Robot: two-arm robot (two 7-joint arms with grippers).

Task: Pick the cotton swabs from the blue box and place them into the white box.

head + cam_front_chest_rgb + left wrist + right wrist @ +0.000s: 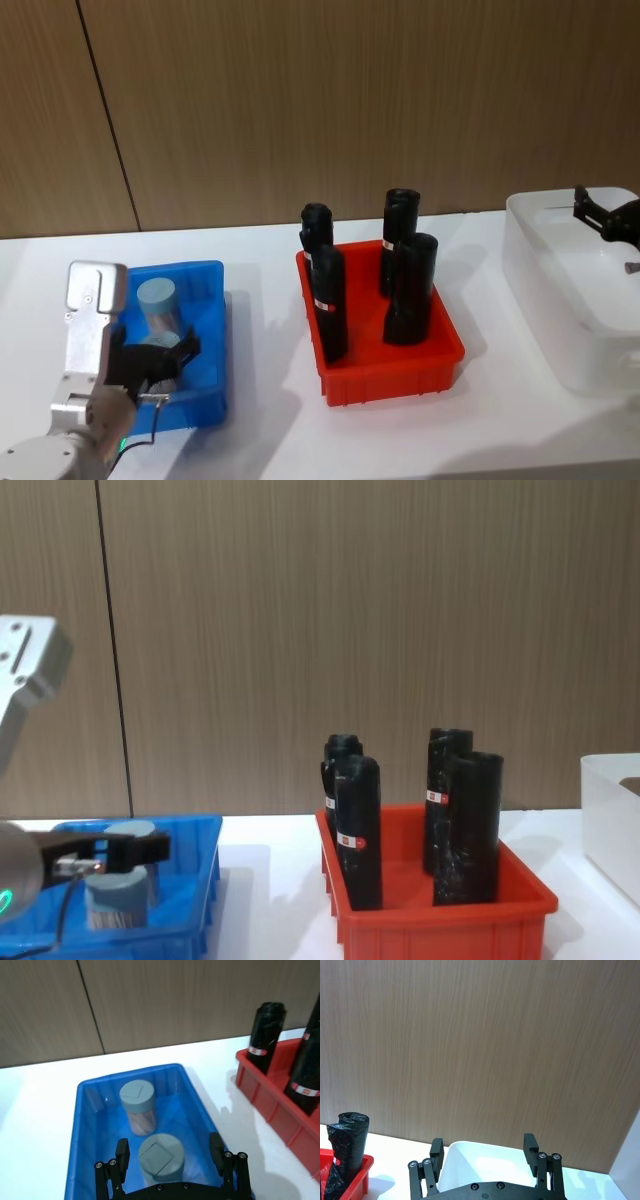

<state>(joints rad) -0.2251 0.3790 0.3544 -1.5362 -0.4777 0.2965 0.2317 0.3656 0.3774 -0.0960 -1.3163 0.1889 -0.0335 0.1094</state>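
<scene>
We list as follows.

- Blue box: one, at 9 o'clock of the red bin.
- Cotton swabs: two jars, both upright inside the blue box, one at 12 o'clock of the other.
- Left gripper: jaws wide, straddling the nearer jar with a gap on each side.
- White box: one, at 3 o'clock of the red bin.
- Right gripper: above the white box, jaws wide, holding nothing.
- Black cylinders: four, upright in the red bin.

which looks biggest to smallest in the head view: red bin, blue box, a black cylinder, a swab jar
1. red bin
2. blue box, partly covered but clearly smaller
3. black cylinder
4. swab jar
</scene>
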